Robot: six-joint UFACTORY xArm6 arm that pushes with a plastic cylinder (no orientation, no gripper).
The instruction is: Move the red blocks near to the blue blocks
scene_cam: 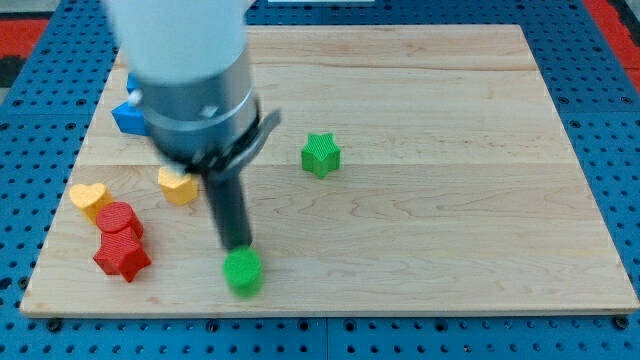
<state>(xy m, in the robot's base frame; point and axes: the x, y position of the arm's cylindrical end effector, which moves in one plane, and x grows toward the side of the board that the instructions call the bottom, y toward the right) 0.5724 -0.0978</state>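
My tip (238, 246) sits at the view's lower left-centre, right above a green block (243, 271) and touching or nearly touching it. A red round block (119, 220) and a red star block (122, 256) lie together at the view's lower left, left of my tip. A blue block (128, 117) shows at the view's upper left, partly hidden behind the arm; another bit of blue (132, 84) shows above it.
A yellow heart block (89, 198) lies at the view's left, another yellow block (177, 184) next to the rod. A green star block (321, 154) lies right of the arm. The wooden board (450, 200) ends near the red blocks.
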